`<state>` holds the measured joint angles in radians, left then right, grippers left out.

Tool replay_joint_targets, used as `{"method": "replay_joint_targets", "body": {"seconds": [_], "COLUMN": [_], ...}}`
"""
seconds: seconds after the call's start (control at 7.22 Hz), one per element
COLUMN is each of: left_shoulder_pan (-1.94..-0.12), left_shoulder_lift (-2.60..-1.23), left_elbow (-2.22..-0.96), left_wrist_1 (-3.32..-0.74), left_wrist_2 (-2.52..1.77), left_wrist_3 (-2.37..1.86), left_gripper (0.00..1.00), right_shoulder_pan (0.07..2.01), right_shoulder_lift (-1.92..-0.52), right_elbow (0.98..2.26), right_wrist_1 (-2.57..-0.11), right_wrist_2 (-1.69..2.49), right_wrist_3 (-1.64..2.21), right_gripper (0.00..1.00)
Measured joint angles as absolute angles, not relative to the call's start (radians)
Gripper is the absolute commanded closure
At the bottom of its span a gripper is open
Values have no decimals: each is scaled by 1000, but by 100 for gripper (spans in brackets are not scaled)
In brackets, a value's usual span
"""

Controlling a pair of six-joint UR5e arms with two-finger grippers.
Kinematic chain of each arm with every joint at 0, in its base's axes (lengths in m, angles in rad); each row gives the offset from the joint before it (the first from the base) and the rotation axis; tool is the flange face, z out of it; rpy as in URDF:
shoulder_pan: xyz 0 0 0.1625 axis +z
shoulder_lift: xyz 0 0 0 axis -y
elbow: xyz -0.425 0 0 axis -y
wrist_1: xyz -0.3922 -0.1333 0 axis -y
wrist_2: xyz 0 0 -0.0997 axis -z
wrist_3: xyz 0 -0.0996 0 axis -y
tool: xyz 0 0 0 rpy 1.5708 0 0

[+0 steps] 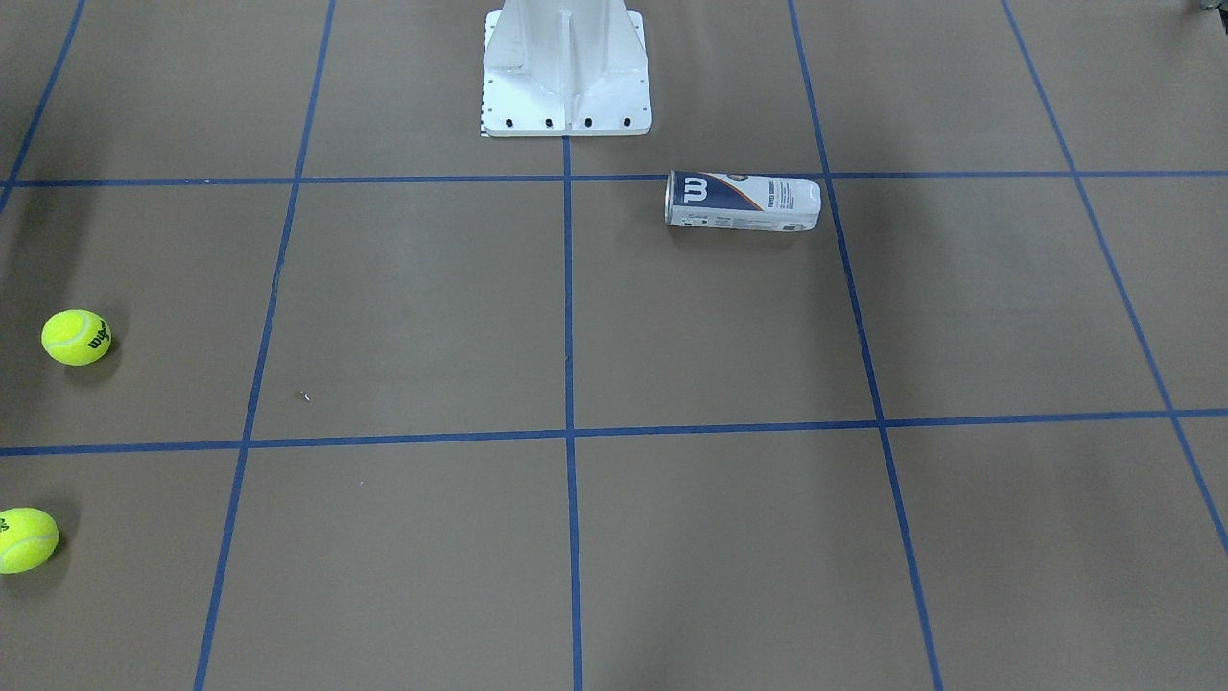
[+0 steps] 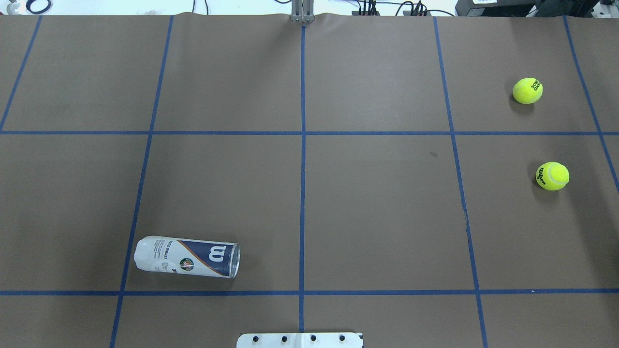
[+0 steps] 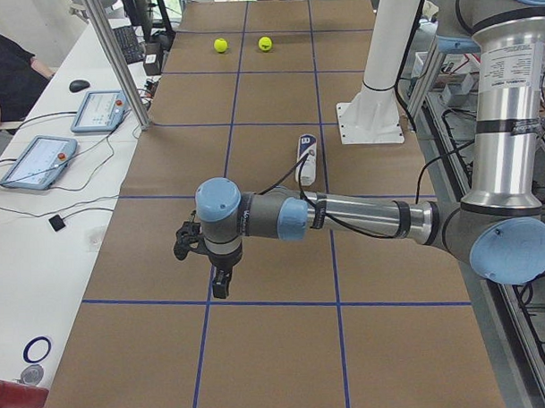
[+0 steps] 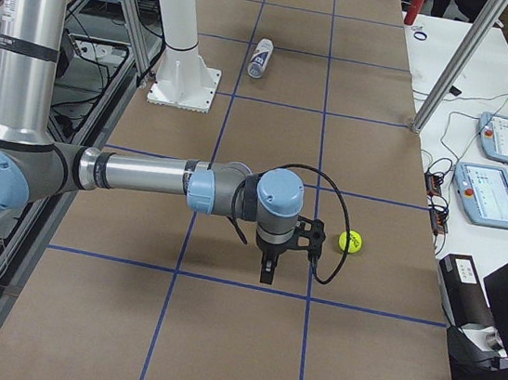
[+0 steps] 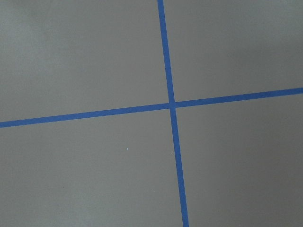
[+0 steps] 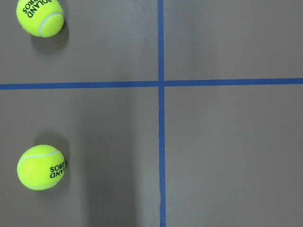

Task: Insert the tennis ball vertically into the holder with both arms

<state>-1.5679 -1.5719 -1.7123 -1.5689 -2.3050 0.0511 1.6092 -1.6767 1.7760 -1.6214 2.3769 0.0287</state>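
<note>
Left gripper [image 3: 221, 284] held above table [image 3: 286, 347], right gripper [image 4: 267, 271] likewise; jaw state cannot be told. Holder [image 2: 187, 256] laid on side, well apart from tennis ball [image 2: 527, 90] and second ball [image 2: 552, 176].

Clear holder [image 2: 186, 257], navy-and-white label, is lying on its side in the robot's left half, rimmed end pointing toward the centre line. Sitting apart at far right, both yellow: nearer tennis ball [image 2: 552, 176], farther tennis ball [image 2: 527, 91]
</note>
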Motion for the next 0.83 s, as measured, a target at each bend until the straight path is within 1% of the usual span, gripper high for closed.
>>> {"method": "replay_joint_targets", "body": {"seconds": [0.28,0.42,0.83], "left_shoulder_pan": [-1546,-1491,-1271], "left_shoulder_lift": [-1595,-1636,-1770], "left_elbow": [-1791,-1848,-1937], "left_wrist_1": [-1572,-1567,-1573], "left_wrist_2": [-2303,-2286,-2267], "left_wrist_3": [51,50,38], "left_gripper": [0,1,0], "right_shoulder_pan": [1609,1609,1610], "right_shoulder_lift": [-1677,-1677,-1677], "right_elbow": [1782,1783,1784], "right_wrist_1": [-1621,-1621,-1621], "right_wrist_2": [2379,2382,2397], "right_wrist_3": [30,32,37], "right_gripper": [1,1,1]}}
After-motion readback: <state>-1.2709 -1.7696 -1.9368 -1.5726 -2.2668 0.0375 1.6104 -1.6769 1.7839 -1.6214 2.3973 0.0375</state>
